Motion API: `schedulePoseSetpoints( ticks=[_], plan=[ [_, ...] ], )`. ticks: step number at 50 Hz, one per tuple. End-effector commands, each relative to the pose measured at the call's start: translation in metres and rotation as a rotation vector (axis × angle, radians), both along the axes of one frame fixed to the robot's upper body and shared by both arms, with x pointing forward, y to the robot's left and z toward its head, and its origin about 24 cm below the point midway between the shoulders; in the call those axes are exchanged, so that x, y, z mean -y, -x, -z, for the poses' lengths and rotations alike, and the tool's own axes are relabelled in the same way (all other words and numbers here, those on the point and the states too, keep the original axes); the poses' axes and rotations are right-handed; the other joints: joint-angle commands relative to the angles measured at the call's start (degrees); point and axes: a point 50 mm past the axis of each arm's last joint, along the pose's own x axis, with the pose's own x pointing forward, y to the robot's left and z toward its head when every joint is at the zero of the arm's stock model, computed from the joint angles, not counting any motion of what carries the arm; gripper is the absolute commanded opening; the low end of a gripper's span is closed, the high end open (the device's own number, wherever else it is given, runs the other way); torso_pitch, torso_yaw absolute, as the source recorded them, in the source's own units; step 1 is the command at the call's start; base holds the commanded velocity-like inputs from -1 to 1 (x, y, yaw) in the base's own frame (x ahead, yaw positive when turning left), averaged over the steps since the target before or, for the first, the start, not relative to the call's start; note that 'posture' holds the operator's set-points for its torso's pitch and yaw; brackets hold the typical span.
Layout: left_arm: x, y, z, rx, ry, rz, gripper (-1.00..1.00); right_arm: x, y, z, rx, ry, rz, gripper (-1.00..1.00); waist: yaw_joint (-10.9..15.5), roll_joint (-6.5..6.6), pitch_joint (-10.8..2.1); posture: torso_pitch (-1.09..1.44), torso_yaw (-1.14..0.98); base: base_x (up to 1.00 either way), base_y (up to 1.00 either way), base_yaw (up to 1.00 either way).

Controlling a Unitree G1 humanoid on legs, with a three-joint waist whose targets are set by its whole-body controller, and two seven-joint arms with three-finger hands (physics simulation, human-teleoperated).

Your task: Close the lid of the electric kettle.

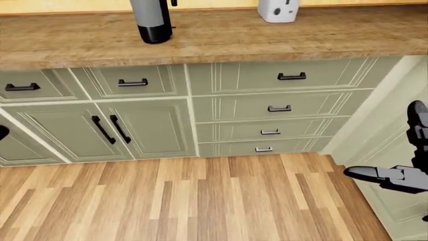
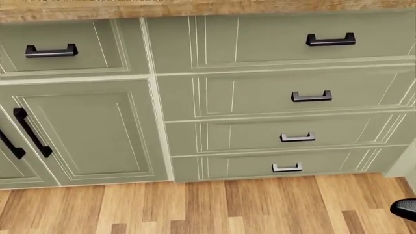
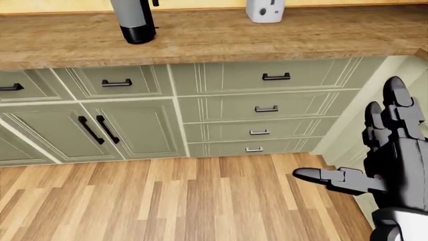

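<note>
Black and jointed, the right hand (image 3: 391, 160) fills the lower right of the right-eye view, its two long fingers (image 3: 399, 108) pointing up and its thumb stretched out to the view's left, so the hand is spread wide and holds nothing. It hangs over the wood-plank floor (image 3: 180, 201), beside a pale green panel at the view's right edge. In the head view only a dark sliver of it shows at the bottom right corner. A small dark shape at the left edge of the left-eye view may be the left hand, but its state cannot be told. Up and to the left of the right hand stands a run of sage-green cabinets (image 3: 221, 108), with a stack of four drawers (image 2: 286, 105) carrying dark bar handles and a pair of doors (image 1: 110, 128) further left. Above them runs the wooden countertop (image 1: 267, 37). On it, well apart from the right hand and near the top left of both eye views, stands the electric kettle (image 1: 152, 20), grey with a black base; its top is cut off by the frame, so the lid cannot be seen. A white appliance (image 1: 278, 10) sits on the counter to the kettle's right.
</note>
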Motion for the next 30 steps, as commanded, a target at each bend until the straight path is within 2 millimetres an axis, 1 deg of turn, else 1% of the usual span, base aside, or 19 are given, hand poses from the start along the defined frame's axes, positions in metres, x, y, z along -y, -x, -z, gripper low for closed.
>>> schedulePoseSetpoints(
  ticks=[1, 2, 3, 5, 7, 9, 10, 11, 12, 13, 14, 15, 16, 17, 18, 22, 26, 28, 30],
  plan=[
    [0.0021, 0.0042, -0.0123, 0.056, -0.051, -0.009, 1.00, -0.0019, 0.0036, -0.0091, 0.048, 0.063, 0.015, 1.00, 0.00, 0.20, -0.73, 0.00, 0.00, 0.00, 0.00, 0.00],
    [0.0022, 0.0042, -0.0123, 0.056, -0.053, -0.009, 1.00, -0.0016, 0.0037, -0.0092, 0.049, 0.060, 0.014, 1.00, 0.00, 0.22, -0.73, 0.00, 0.00, 0.00, 0.00, 0.00],
    [0.0022, 0.0042, -0.0121, 0.056, -0.052, -0.009, 1.00, -0.0014, 0.0037, -0.0093, 0.051, 0.056, 0.012, 1.00, 0.09, 0.56, -1.83, 0.00, 0.00, 0.00, 0.07, 0.00],
    [0.0022, 0.0035, -0.0115, 0.055, -0.052, -0.007, 1.00, -0.0014, 0.0034, -0.0091, 0.049, 0.058, 0.015, 1.00, 0.27, 0.45, -1.53, 0.00, 0.00, 0.00, 0.18, 0.00],
    [0.0024, 0.0031, -0.0114, 0.056, -0.053, -0.005, 1.00, -0.0017, 0.0031, -0.0086, 0.049, 0.058, 0.014, 1.00, 0.16, -0.35, -1.23, 0.00, 0.00, 0.00, 0.25, 0.00],
    [0.0020, 0.0031, -0.0112, 0.056, -0.053, -0.006, 1.00, -0.0013, 0.0032, -0.0087, 0.047, 0.058, 0.014, 1.00, -0.05, -0.12, -1.56, 0.00, 0.00, 0.00, 0.25, 0.00],
    [0.0021, 0.0034, -0.0117, 0.056, -0.052, -0.005, 1.00, -0.0011, 0.0034, -0.0087, 0.049, 0.054, 0.013, 1.00, -0.03, 0.25, -1.55, 0.00, 0.00, 0.00, 0.26, 0.00],
    [0.0024, 0.0039, -0.0127, 0.057, -0.053, -0.005, 1.00, -0.0014, 0.0034, -0.0081, 0.046, 0.059, 0.013, 1.00, -0.06, 1.03, -1.42, 0.00, 0.00, 0.00, 0.25, 0.00],
    [0.0023, 0.0039, -0.0126, 0.057, -0.053, -0.005, 1.00, -0.0012, 0.0035, -0.0082, 0.046, 0.057, 0.012, 1.00, -0.14, 2.19, -1.27, 0.00, 0.00, 0.00, 0.24, 0.00],
    [0.0022, 0.0036, -0.0119, 0.056, -0.053, -0.005, 1.00, -0.0012, 0.0035, -0.0079, 0.044, 0.059, 0.013, 1.00, -0.20, 3.83, -1.39, 0.00, 0.00, 0.00, 0.25, 0.00],
    [0.0022, 0.0035, -0.0120, 0.057, -0.053, -0.004, 1.00, -0.0012, 0.0035, -0.0077, 0.045, 0.058, 0.014, 1.00, -0.06, 4.88, -0.90, 0.00, 0.00, 0.00, 0.25, 0.00],
    [0.0022, 0.0037, -0.0118, 0.056, -0.053, -0.002, 1.00, -0.0010, 0.0035, -0.0079, 0.043, 0.060, 0.014, 1.00, 0.36, 2.94, -0.92, 0.00, 0.00, 0.00, 0.25, 0.00],
    [0.0020, 0.0035, -0.0115, 0.056, -0.053, -0.002, 1.00, -0.0008, 0.0037, -0.0081, 0.045, 0.059, 0.013, 1.00, -0.04, 3.71, -0.74, 0.00, 0.00, 0.00, 0.25, 0.00],
    [0.0019, 0.0034, -0.0112, 0.055, -0.052, -0.002, 1.00, -0.0007, 0.0037, -0.0081, 0.043, 0.060, 0.013, 1.00, 0.22, 3.47, -0.74, 0.00, 0.00, 0.00, 0.25, 0.00],
    [0.0020, 0.0033, -0.0113, 0.056, -0.052, -0.002, 1.00, -0.0004, 0.0038, -0.0085, 0.043, 0.060, 0.015, 1.00, 0.19, 3.00, -0.97, 0.00, 0.00, 0.00, 0.25, 0.00],
    [0.0024, 0.0032, -0.0113, 0.055, -0.053, 0.000, 1.00, -0.0013, 0.0037, -0.0072, 0.040, 0.065, 0.012, 1.00, -0.03, 1.19, -0.76, 0.00, 0.00, 0.00, 0.24, 0.00],
    [0.0021, 0.0027, -0.0106, 0.053, -0.053, 0.002, 1.00, -0.0016, 0.0032, -0.0070, 0.038, 0.067, 0.011, 1.00, -0.13, 0.00, -1.04, 0.00, 0.00, 0.00, 0.20, 0.00],
    [0.0024, 0.0026, -0.0106, 0.053, -0.053, 0.002, 1.00, -0.0014, 0.0033, -0.0069, 0.038, 0.065, 0.011, 1.00, -0.10, -1.07, -1.09, 0.00, 0.00, 0.00, 0.21, 0.00],
    [0.0028, 0.0023, -0.0104, 0.052, -0.054, 0.003, 1.00, -0.0016, 0.0033, -0.0065, 0.037, 0.066, 0.012, 1.00, -0.10, -3.14, -1.55, 0.00, 0.00, 0.00, 0.21, 0.00]
  ],
)
